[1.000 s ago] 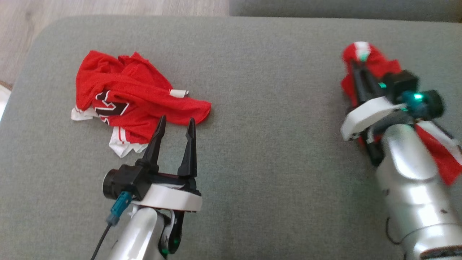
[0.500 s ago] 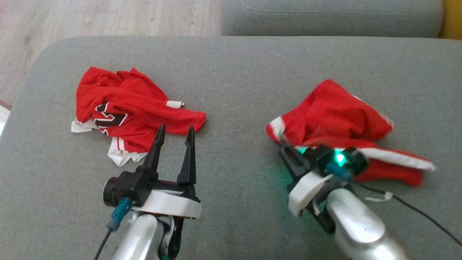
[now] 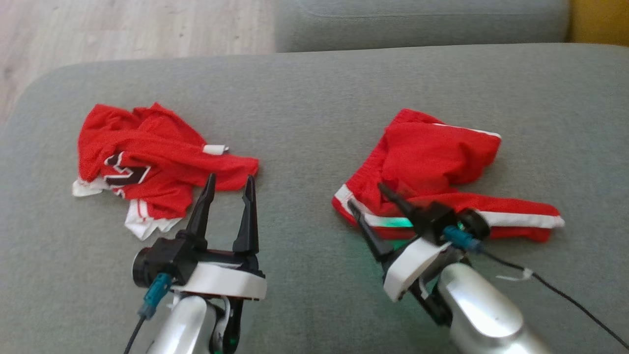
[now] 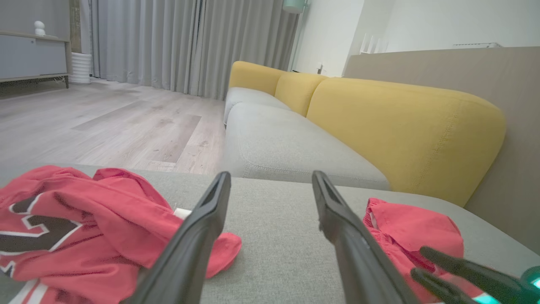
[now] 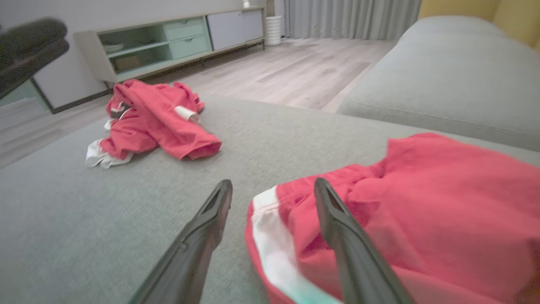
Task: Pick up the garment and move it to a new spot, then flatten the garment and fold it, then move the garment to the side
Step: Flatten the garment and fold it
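A pair of red shorts with white side stripes lies crumpled on the right half of the grey cushion. My right gripper is open at the near left edge of the shorts; in the right wrist view one finger lies over the red cloth and the other over bare cushion. A crumpled red jersey with white trim and a black print lies on the left. Just short of the jersey's near edge my left gripper stands open and holds nothing. The left wrist view shows the jersey and the shorts.
Wood floor lies beyond the cushion's rounded far left edge. Another grey seat and yellow backrests stand behind. A black cable trails from my right wrist over the cushion. A low sideboard stands across the room.
My right gripper brought the shorts down from the far right, laid them on the cushion and opened. The head camera shifted. My left gripper stayed open in place.
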